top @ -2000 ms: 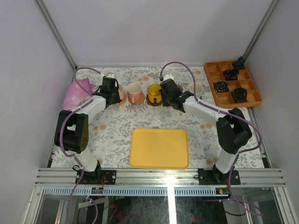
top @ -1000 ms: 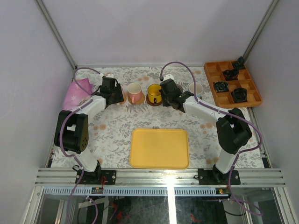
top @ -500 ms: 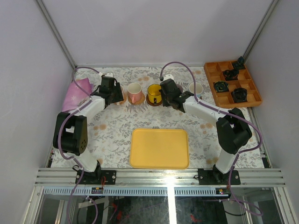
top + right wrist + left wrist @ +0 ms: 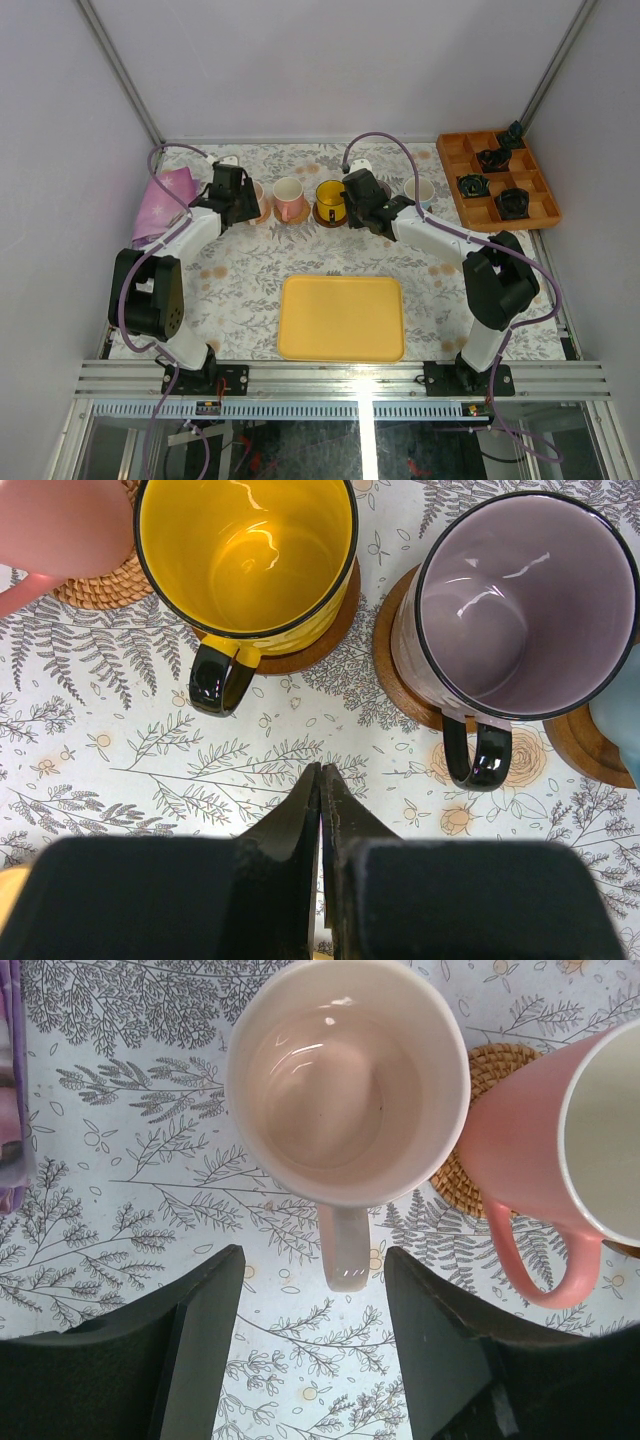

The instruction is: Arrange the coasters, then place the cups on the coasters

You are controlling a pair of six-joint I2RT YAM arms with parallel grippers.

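Left tool (image 4: pixel 312 1260) released, straddling handle of pale pink cup (image 4: pixel 340 1080), no contact. Right tool (image 4: pixel 321 775) clenched, empty, near side of yellow cup (image 4: pixel 245 550).

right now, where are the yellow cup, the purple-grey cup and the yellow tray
yellow cup (image 4: pixel 245 555): right wrist view, inside of its bowl
purple-grey cup (image 4: pixel 510 610): right wrist view, inside of its bowl
yellow tray (image 4: pixel 341 317): top view, its bare floor

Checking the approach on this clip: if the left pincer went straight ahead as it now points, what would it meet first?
Likely the handle of the pale cup, just ahead of the open left pincer, in line with its gap; relative height is unclear.
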